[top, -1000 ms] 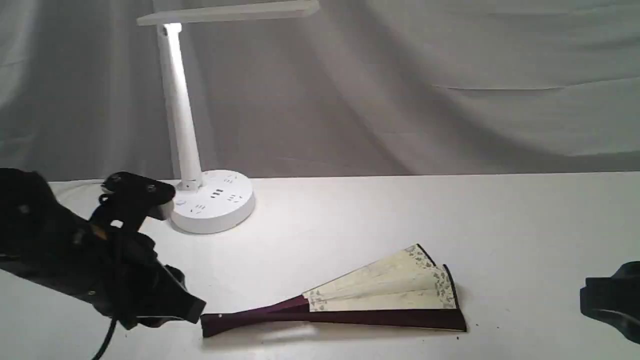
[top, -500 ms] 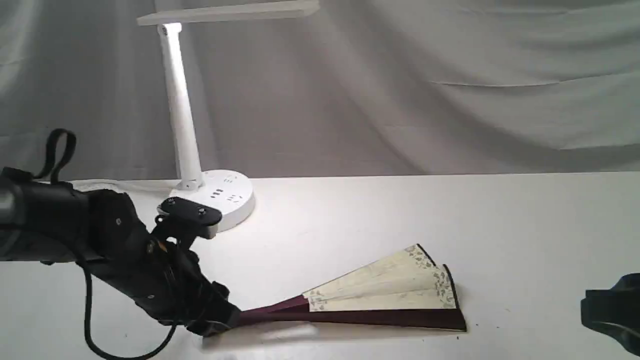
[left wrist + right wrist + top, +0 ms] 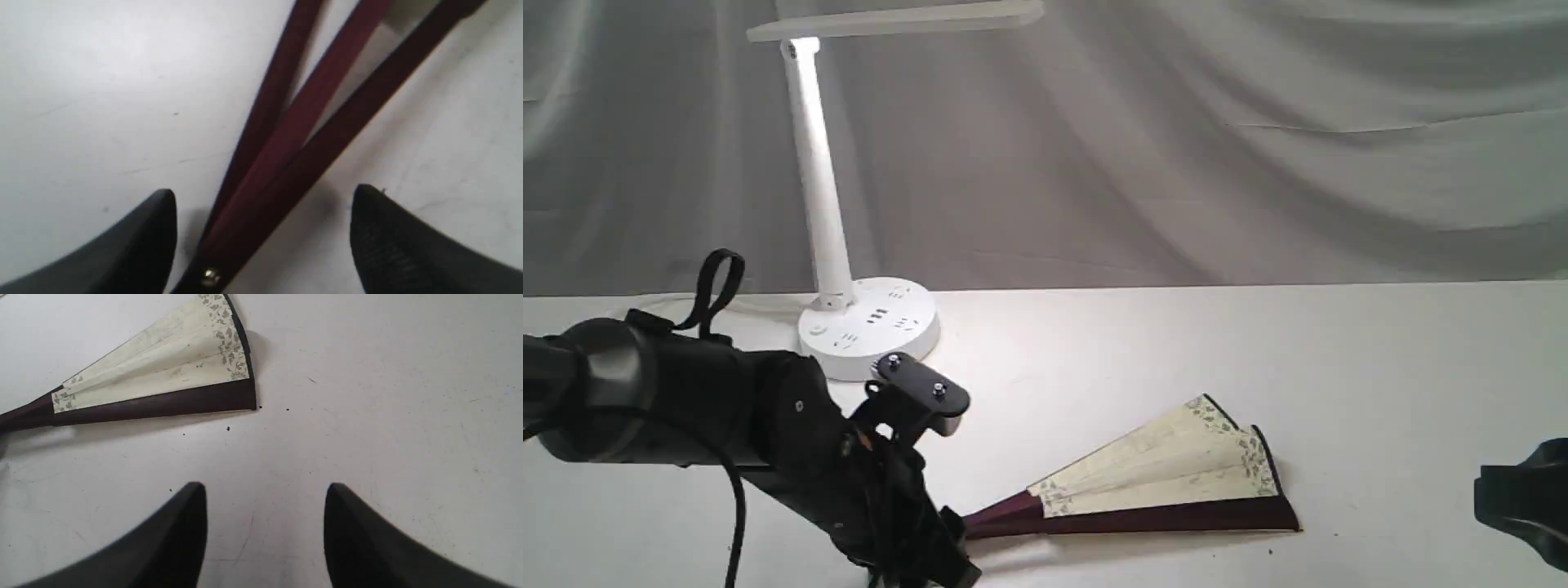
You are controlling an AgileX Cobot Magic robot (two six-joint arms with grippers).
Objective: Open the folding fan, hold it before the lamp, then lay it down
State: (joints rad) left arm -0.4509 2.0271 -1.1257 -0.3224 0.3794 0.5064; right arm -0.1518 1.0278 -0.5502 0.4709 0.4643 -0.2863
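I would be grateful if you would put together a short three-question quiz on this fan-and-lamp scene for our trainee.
1. True or false: the folding fan lies fully closed on the table.
2. What lies between the jaws of the left gripper? A) the fan's maroon ribs near the pivot; B) the lamp cord; C) nothing.
3. Is the right gripper holding anything?

Key: 1, false: it is partly spread. 2, A. 3, no: it is open over bare table, apart from the fan.

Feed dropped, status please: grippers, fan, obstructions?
Left gripper open, jaws straddling folding fan at its pivot. Right gripper open, standing clear. Fan part-spread, flat on table. Nothing in the way.
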